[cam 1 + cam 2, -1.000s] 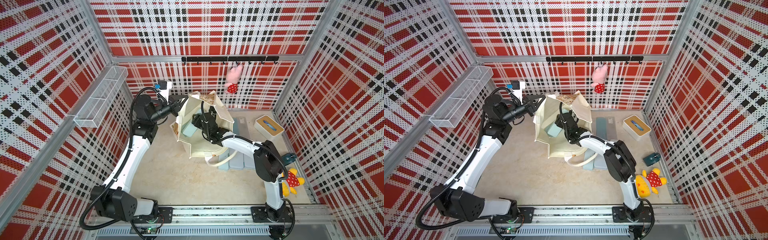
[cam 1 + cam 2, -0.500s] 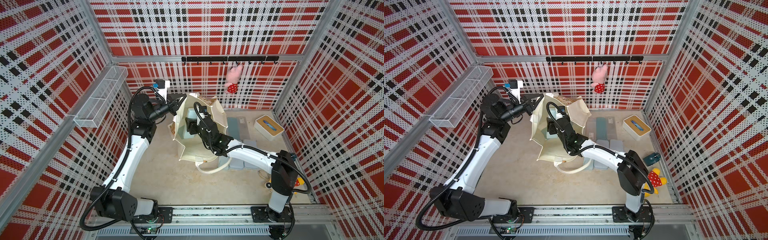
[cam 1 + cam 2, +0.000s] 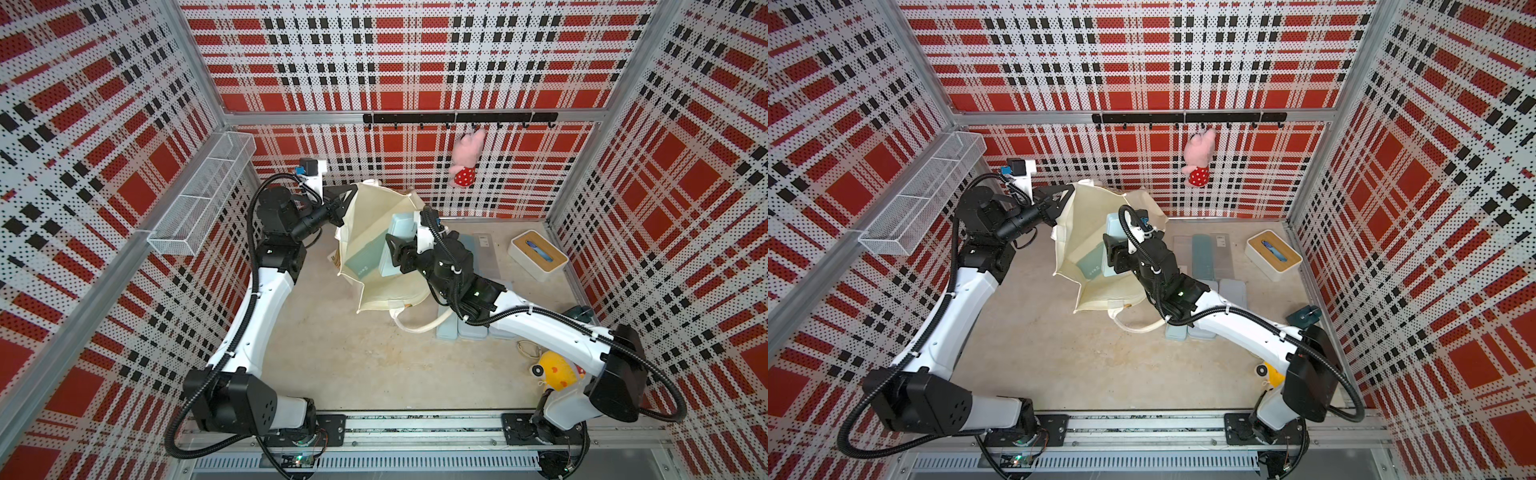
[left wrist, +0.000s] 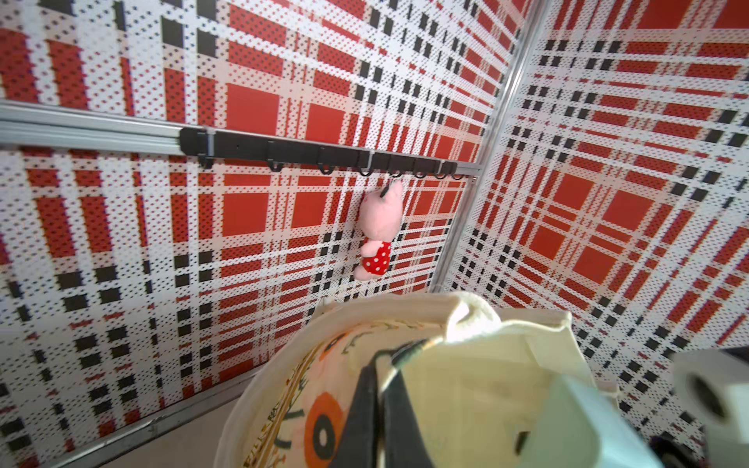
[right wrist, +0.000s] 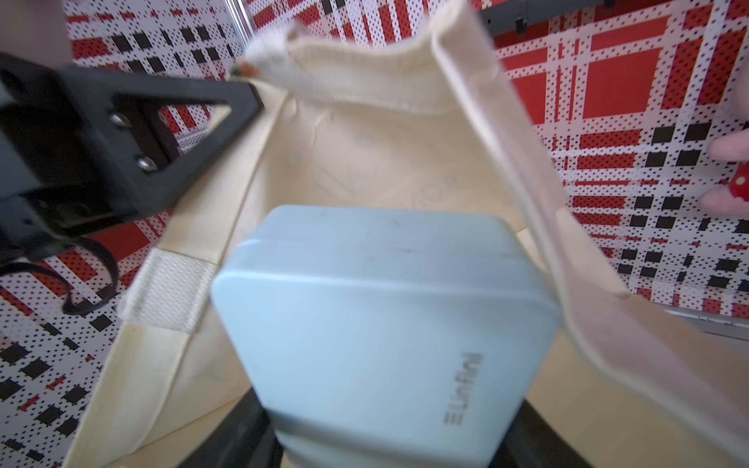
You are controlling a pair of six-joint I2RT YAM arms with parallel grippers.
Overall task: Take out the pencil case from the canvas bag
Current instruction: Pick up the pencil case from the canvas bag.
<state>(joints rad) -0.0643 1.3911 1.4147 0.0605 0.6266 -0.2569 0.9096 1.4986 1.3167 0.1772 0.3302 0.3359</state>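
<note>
Roughly halfway: left hand point(image 3: 343, 203) is clamped on the bag point(image 3: 386, 287) rim, holding the mouth open. Right hand point(image 3: 397, 253) grips the pale blue case point(image 3: 401, 224), with its upper end above the rim and the rest inside. Remaining: lift it clear and set it on the desk point(image 3: 332, 353). A teal case point(image 3: 363, 258) sits deeper.

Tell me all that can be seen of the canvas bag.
The canvas bag is cream cloth and stands on the table, its mouth wide open upward. An orange flower print shows on one broad face in the left wrist view. The left gripper is shut on the rim at a far corner. One white looped handle hangs from the rim in front. The right gripper reaches inside, closed on a pale blue pencil case; a greener case lies beside it.
</note>
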